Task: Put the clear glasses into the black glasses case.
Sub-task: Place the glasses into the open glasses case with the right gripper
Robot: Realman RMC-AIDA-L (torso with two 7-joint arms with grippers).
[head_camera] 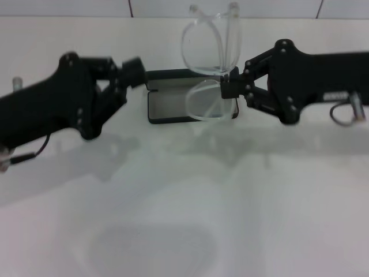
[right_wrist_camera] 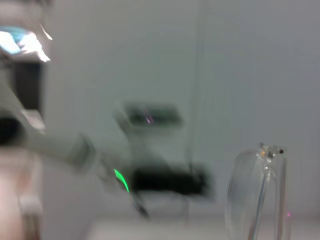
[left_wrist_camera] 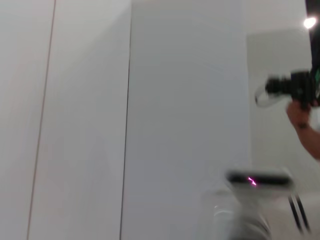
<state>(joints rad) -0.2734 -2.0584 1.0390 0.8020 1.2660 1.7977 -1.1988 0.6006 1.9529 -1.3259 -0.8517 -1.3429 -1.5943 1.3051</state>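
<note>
On the white table (head_camera: pixel 184 219), the left gripper (head_camera: pixel 136 70) sits at upper left, beside the black glasses case (head_camera: pixel 167 107) lying open at upper centre; whether it grips is unclear. The right gripper (head_camera: pixel 229 85) is clamped on the clear glasses (head_camera: pixel 209 49), held above the case.

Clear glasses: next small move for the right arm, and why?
Probably lower and tip them flat. The right gripper holds the clear glasses upright over the open black glasses case, arms folded across the lenses; the left gripper sits at the case's left end.
</note>
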